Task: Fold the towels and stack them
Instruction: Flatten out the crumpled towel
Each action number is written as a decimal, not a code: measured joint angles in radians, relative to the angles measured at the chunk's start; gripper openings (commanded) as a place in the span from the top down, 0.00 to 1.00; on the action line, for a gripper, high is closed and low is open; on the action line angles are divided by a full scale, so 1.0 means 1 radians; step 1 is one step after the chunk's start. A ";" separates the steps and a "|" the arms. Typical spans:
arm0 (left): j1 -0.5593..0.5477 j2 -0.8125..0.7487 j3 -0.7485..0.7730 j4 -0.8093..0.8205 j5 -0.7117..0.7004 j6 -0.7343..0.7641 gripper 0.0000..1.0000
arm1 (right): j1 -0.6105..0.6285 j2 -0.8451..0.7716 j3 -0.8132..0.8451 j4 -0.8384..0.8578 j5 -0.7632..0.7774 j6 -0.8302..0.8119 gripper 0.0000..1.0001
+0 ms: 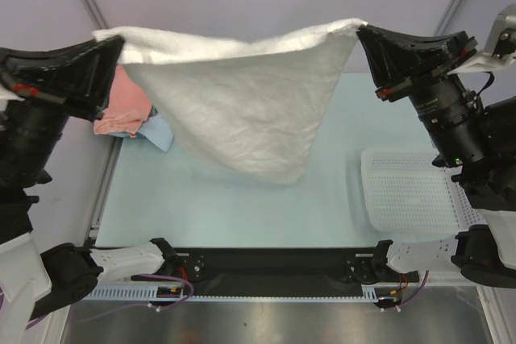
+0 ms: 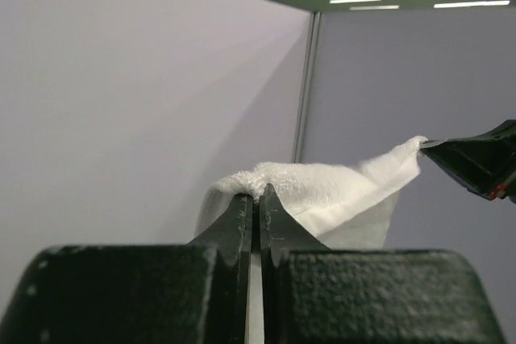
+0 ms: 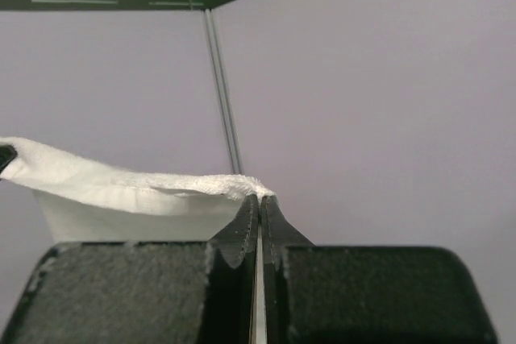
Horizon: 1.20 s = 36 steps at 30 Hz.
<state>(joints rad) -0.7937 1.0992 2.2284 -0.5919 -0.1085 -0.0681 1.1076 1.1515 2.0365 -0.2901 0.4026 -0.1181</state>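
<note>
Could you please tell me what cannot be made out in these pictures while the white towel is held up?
Top view: the salmon-pink towel and light blue towel lie mostly hidden behind the white towel and left gripper, so their folds are unclear.
Top view: the perforated tray has its right side covered by the right arm.
Wrist views: the table is out of frame; only walls, ceiling lights, grippers and towel show.

white towel (image 1: 242,110) hanging across mid-table, pink towel (image 1: 125,106) heaped far left, tray (image 1: 411,191) right, bare mat (image 1: 226,207) nearside
</note>
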 measured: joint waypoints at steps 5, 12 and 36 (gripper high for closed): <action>-0.001 -0.001 0.034 0.071 0.001 0.047 1.00 | 0.005 0.025 0.026 0.076 0.000 -0.068 1.00; 0.105 0.033 -0.214 0.207 -0.026 0.079 1.00 | -0.115 0.141 0.035 0.165 0.039 -0.135 1.00; 0.679 1.263 0.090 0.464 0.373 -0.372 1.00 | -0.931 1.259 0.323 0.183 -0.645 0.515 1.00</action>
<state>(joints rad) -0.1143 2.3627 2.3180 -0.1276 0.2649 -0.4404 0.1764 2.4107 2.3592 -0.1070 -0.2424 0.3973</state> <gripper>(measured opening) 0.025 0.013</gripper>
